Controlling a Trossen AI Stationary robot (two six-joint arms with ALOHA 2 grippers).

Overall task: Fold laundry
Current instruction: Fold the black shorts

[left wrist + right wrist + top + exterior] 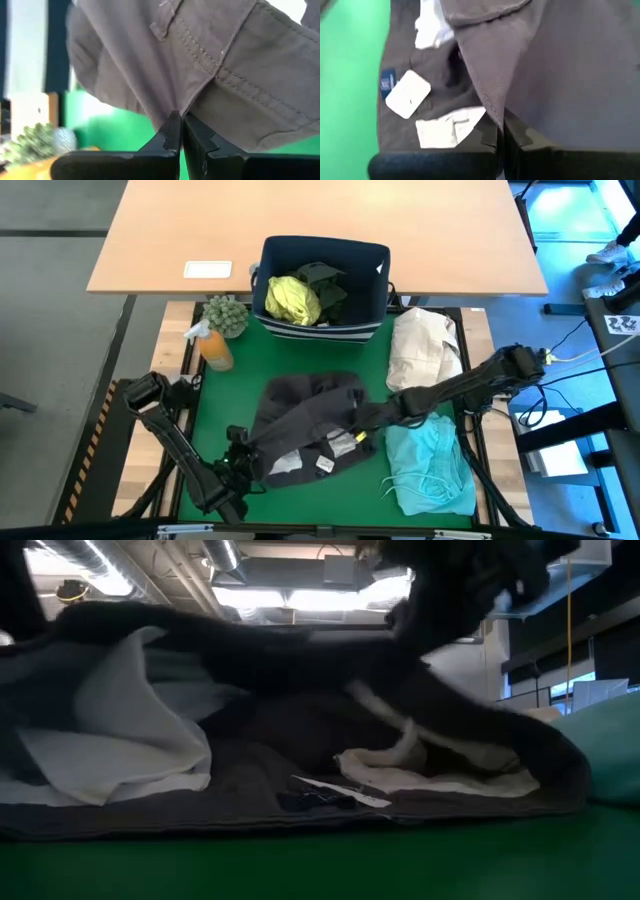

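Note:
A charcoal grey garment (310, 425) lies crumpled on the green mat (215, 415) in the middle, its white pocket linings (447, 130) and a label (407, 92) turned out. My left gripper (245, 448) is shut on its near left part, and my right gripper (372, 420) is shut on its right part. A turquoise garment (430, 468) lies on the mat at the near right. A yellow-green shirt (292, 300) and a dark olive piece (325, 280) sit in the navy bin (375, 290). My left gripper pinches a stitched seam of the grey garment (189, 106) between its two fingertips (170, 131), slanting down from the near left. The cloth gathers into folds at the tips and rises away from them; a belt loop (164, 22) shows just beyond. My right gripper pinches a stitched, folded edge of the grey garment (492, 112) between its two fingertips (487, 136), slanting down from the right. A strip of cloth (310, 430) runs raised between both grippers, while the rest of the garment lies on the mat.
A cream-beige cloth bundle (425, 345) lies at the far right of the mat. An orange spray bottle (213, 345) and a small plant (227, 315) stand at the far left. A wooden table (320, 220) with a white card (208, 269) stands behind.

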